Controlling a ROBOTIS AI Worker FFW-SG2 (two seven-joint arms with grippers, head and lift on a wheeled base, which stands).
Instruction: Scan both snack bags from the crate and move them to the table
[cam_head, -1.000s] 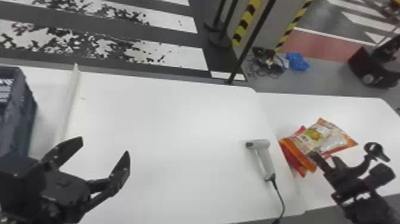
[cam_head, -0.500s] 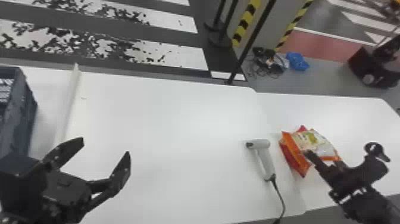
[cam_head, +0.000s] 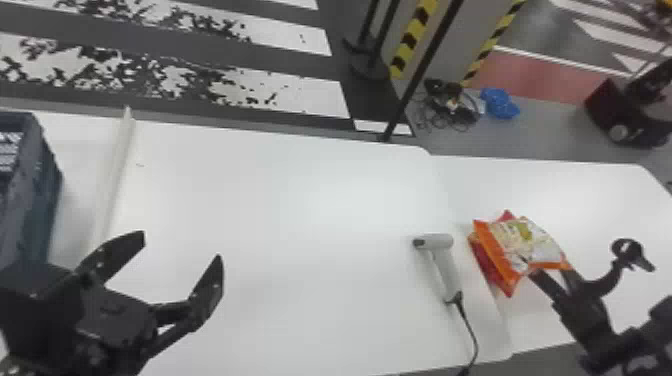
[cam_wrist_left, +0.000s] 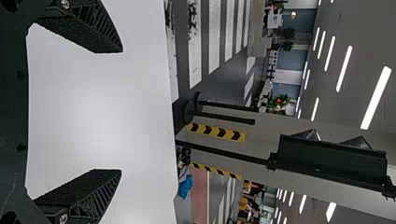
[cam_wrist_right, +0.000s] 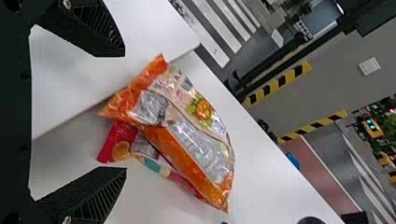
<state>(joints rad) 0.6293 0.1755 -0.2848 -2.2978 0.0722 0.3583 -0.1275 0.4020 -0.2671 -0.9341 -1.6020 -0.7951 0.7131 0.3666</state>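
Black fingers of the right gripper (cam_wrist_right: 125, 110) stand apart at the near side of the bags, right of the scanner (cam_head: 434, 242); nothing is clamped, though whether a fingertip brushes film I cannot tell. Step in hand, as judged: finishing the set-down of the second bag. Suggested handling: keep the fingers spread, draw straight back along their own line, then lift; a sideways exit could snag a crimped end and drag the pair toward the scanner. Left gripper (cam_head: 180, 246), well left of the scanner, has its fingers parted and empty. Cable (cam_head: 467, 325) trails from the scanner's handle toward the near edge; the right arm should clear it. Just right of the scanner, on the table (cam_head: 600, 200), lies the lower bag (cam_wrist_right: 116, 142): red, mostly covered, a teal strip along its side. Upper bag (cam_wrist_right: 201, 140) rests across it, askew: orange ends, silver and cream middle, glossy, plump, creased, one corner projecting. Likely to slide if nudged. Crate (cam_head: 42, 200), dark blue: far left of the scanner; contents not readable.
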